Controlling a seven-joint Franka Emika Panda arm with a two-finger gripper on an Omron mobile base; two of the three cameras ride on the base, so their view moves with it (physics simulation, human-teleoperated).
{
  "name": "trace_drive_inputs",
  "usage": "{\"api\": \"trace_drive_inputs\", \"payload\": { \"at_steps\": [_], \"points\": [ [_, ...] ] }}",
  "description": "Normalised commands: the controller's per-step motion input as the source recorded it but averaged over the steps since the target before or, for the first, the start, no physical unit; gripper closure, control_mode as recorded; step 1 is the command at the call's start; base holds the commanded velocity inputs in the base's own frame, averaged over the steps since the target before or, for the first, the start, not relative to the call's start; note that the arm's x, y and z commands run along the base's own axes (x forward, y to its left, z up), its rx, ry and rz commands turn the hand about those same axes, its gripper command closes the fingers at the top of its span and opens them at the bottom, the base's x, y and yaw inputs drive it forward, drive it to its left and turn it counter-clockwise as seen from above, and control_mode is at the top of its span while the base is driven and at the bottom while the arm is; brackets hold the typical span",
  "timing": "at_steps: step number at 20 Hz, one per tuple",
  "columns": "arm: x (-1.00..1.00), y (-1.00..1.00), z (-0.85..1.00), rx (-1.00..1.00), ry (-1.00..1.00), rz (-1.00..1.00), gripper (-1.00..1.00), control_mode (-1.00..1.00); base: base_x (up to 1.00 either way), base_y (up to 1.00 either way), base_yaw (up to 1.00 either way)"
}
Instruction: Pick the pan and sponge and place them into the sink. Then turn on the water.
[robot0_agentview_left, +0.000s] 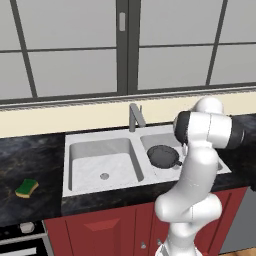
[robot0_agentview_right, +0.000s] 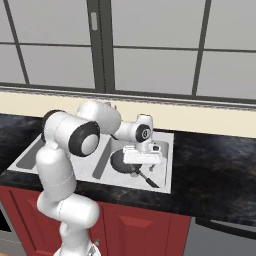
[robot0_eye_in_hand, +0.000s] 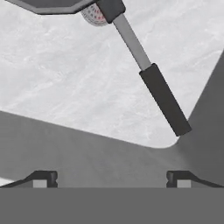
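open hand (robot0_eye_in_hand: 111, 179) above pan (robot0_agentview_left: 162, 155), sponge (robot0_agentview_left: 27, 188) on counter (robot0_agentview_left: 30, 165)

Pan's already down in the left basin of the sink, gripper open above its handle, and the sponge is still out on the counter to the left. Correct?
Not quite: the pan lies in the right basin of the sink, as the left base view shows. The rest holds: the gripper is open over the handle, and the sponge sits on the counter to the left.
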Motion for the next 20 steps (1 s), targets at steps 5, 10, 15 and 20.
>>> {"api": "trace_drive_inputs", "payload": {
  "at_steps": [5, 10, 15, 20],
  "points": [
    [-0.18, 0.17, 0.42, 0.05, -0.11, -0.05, -1.0, -1.0, 0.0, 0.0, 0.0],
    [-0.19, 0.21, 0.43, 0.01, -0.12, -0.06, -1.0, -1.0, 0.0, 0.0, 0.0],
    [-0.22, 0.24, 0.43, 0.0, -0.13, -0.06, -1.0, -1.0, 0.0, 0.0, 0.0],
    [-0.22, 0.17, 0.47, 0.0, -0.1, -0.06, -1.0, -1.0, 0.0, 0.0, 0.0]
  ]
}}
